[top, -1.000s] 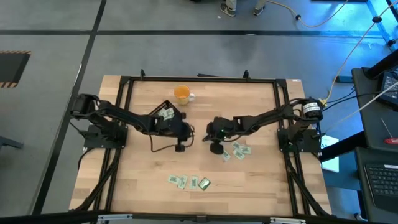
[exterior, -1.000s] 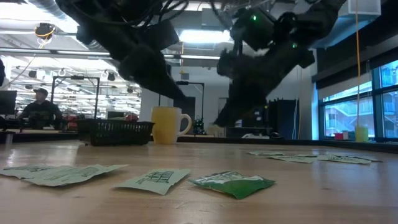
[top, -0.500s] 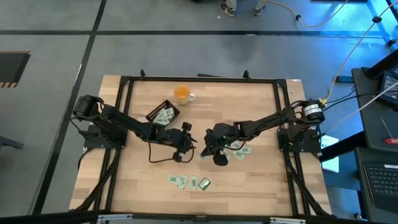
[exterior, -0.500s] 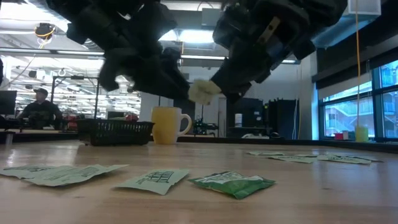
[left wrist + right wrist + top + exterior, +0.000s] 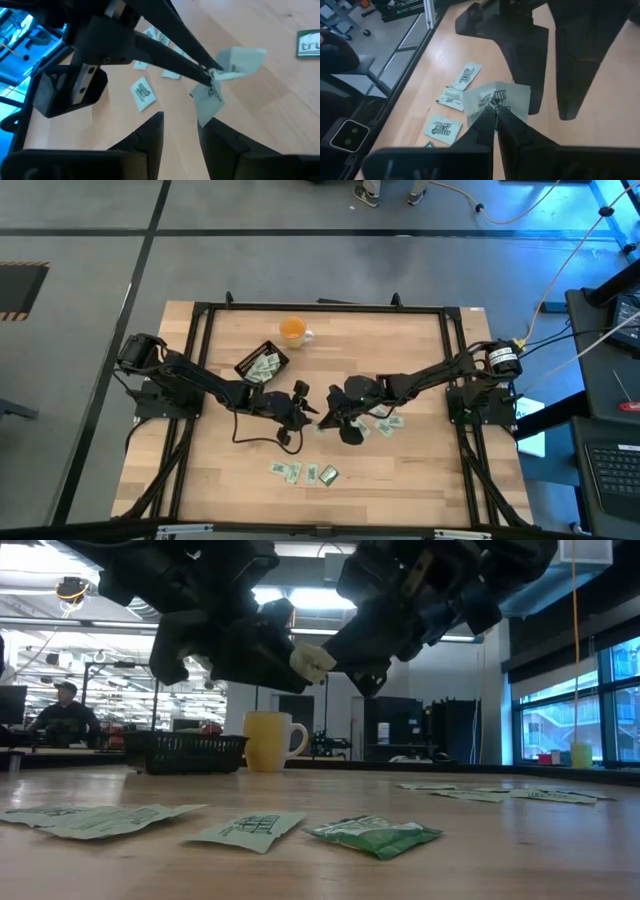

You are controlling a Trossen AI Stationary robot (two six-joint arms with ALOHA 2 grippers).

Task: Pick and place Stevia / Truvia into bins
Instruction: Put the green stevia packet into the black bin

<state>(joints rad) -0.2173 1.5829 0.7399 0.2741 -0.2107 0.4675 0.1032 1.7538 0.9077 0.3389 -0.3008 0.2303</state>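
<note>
My right gripper (image 5: 495,114) is shut on one pale Stevia sachet (image 5: 496,96) above the table's middle (image 5: 320,423). My left gripper (image 5: 181,121) is open and faces it at close range (image 5: 306,412), its two fingers just short of the sachet's hanging flap (image 5: 206,102). The black tray (image 5: 262,363) stands farther back with several sachets in it. Loose sachets (image 5: 382,423) lie flat by the near edge (image 5: 300,472) and under the right arm. My right gripper pinches the sachet between its two fingertips (image 5: 207,75), at about the middle of the crumpled paper (image 5: 220,75). The fingers slant down toward the table's left. The sachet is lifted clear (image 5: 312,662); one end sticks up and the other (image 5: 206,102) hangs below.
An orange cup (image 5: 292,331) stands beyond the tray near the far edge. A black frame (image 5: 320,308) runs round the tabletop. In the low view, sachets (image 5: 250,828) lie in front and a person (image 5: 65,715) sits in the room behind.
My left gripper has swung a little toward the near edge over the table's middle, meeting the right gripper. My right gripper has come a little left and nearer, with a sachet now showing at its fingertips above the table.
</note>
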